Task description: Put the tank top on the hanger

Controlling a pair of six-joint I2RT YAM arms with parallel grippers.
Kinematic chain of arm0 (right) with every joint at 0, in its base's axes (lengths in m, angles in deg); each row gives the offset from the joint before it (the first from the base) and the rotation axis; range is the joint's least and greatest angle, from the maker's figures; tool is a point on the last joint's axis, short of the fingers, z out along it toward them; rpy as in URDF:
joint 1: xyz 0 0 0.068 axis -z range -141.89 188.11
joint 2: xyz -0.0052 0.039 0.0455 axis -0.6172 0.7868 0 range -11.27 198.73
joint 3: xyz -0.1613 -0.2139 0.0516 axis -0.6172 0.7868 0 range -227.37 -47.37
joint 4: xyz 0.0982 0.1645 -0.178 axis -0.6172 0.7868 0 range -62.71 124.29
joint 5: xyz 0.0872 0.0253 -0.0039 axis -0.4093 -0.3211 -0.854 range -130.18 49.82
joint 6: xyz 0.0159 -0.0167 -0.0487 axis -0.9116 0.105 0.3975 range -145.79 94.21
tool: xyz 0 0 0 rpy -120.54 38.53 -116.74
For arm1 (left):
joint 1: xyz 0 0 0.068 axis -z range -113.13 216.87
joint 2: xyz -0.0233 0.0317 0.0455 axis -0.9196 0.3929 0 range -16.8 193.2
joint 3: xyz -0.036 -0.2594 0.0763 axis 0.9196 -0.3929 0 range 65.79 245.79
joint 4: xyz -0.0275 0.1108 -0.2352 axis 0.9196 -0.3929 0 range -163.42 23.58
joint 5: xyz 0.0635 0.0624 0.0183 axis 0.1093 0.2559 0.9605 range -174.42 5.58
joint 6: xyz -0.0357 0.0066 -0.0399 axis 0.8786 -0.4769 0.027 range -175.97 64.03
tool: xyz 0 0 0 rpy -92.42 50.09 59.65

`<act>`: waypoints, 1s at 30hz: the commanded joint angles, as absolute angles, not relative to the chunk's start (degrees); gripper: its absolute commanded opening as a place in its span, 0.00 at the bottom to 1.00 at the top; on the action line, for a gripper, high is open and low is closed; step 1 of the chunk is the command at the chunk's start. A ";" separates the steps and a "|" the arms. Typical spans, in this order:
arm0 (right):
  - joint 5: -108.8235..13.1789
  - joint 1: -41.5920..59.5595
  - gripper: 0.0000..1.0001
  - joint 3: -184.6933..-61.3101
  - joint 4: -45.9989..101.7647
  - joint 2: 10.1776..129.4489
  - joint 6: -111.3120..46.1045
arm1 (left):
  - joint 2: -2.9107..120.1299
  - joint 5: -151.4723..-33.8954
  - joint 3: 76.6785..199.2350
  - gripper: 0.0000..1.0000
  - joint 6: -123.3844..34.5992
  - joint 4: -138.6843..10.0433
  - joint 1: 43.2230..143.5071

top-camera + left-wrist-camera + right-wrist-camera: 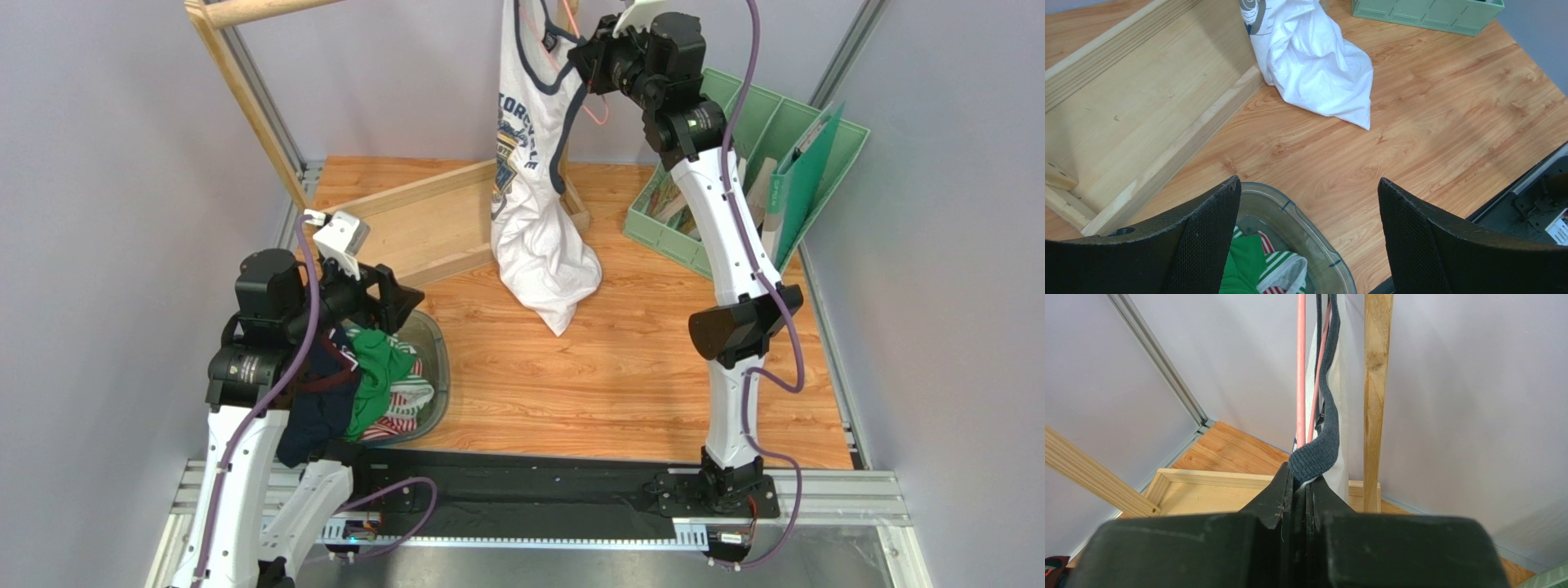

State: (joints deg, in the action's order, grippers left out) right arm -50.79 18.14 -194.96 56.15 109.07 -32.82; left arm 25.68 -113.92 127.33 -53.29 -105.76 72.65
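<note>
Over the tabletop point(638, 368), tank top point(535, 239) hangs vertical, hem downward.

The white sleeveless tank top point(530, 184), trimmed in navy with a navy chest graphic, hangs lengthwise from high up. Its hem lies crumpled on the wooden surface point(613, 368). The thin pink wire hanger point(1301, 367) runs upright just beside the navy strap. Whether it passes inside the shirt cannot be told.

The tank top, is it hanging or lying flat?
Hanging. The right hand pinches the tank top by its trim; its bottom bunches on the table.
</note>
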 commanded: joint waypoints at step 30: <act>-68.13 18.25 0.00 -188.89 48.12 104.75 -45.56 | 25.92 -115.36 123.88 0.86 -51.58 -102.72 72.23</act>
